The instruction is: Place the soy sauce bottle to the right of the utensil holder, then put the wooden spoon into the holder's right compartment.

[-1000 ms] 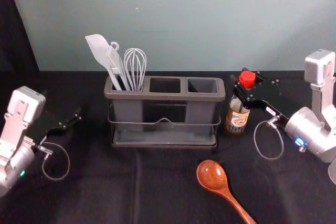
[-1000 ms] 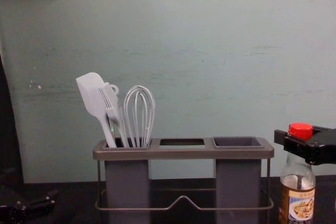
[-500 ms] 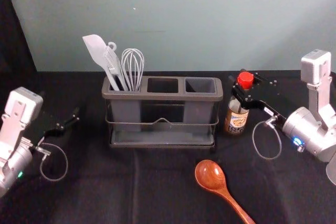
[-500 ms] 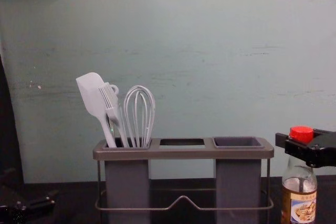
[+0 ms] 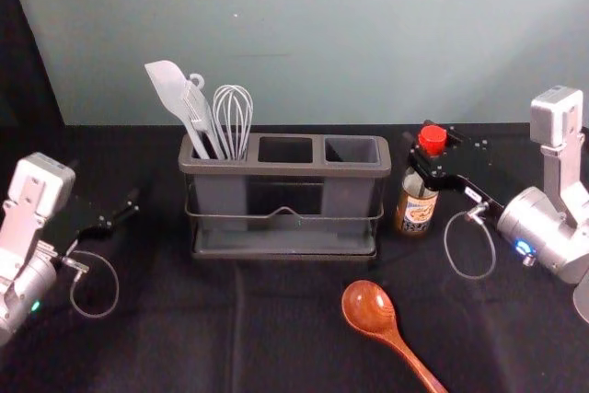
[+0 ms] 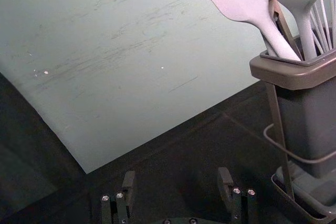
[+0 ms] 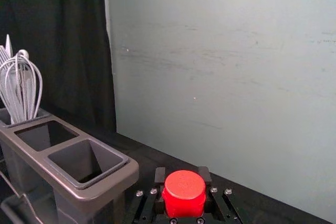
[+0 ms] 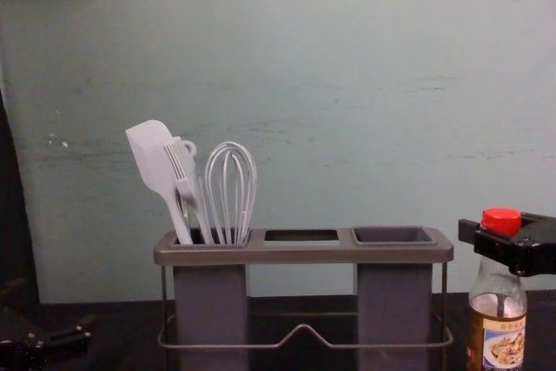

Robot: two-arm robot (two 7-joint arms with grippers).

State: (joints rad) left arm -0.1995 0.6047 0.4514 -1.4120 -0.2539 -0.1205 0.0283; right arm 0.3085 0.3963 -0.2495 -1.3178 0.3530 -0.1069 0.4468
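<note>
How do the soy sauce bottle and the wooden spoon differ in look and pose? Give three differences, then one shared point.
The soy sauce bottle stands upright; the wooden spoon lies down. The bottle has a red cap and a label; the spoon is bare reddish-brown wood. The right gripper grips the bottle; the spoon lies free. Both are outside the utensil holder.

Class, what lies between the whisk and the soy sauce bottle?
In the head view, between the whisk and the bottle come the middle opening and right compartment of the utensil holder, with no utensil standing in either.
</note>
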